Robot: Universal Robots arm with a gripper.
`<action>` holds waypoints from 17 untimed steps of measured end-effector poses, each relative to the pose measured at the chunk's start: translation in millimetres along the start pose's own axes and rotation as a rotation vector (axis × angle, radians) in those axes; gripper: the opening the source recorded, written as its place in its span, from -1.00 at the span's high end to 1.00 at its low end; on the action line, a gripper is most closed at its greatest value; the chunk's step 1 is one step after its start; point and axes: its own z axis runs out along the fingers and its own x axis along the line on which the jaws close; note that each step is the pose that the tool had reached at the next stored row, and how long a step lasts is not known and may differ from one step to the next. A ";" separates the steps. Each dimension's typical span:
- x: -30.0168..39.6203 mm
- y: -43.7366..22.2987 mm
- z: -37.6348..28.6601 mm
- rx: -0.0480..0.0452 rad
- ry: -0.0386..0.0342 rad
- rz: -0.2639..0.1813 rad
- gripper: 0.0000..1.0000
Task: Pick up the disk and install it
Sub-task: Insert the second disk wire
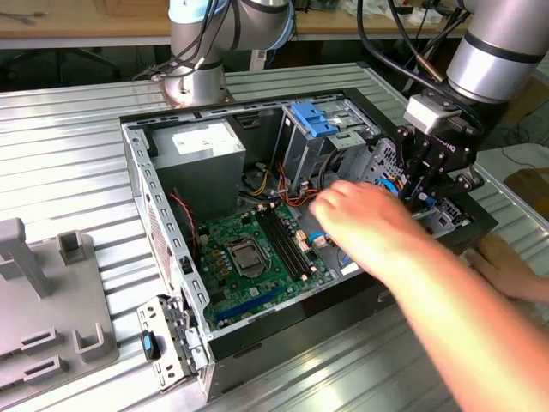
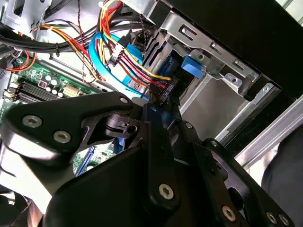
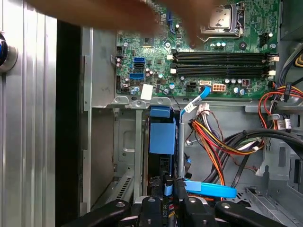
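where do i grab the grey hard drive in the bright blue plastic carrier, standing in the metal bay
Probably pinch the disk's exposed blue carrier edge across its thickness, coming through the case's open side: it stands edge-on between the metal bay walls, faces covered.

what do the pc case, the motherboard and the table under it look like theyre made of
The pc case looks like bare sheet metal: dull grey, thin folded edges, punched holes. The motherboard looks like the usual green laminate circuit board, with a glossy green face carrying black slots and a metal socket. The table looks like ribbed aluminium or similar: pale silvery, with a soft sheen along parallel grooves.
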 end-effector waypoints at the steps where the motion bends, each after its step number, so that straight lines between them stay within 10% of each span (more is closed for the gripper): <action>1: 0.0 0.0 0.0 0.0000 0.0000 0.000 0.55; 17: 0.0 0.0 0.0 0.0000 0.0000 0.000 0.55</action>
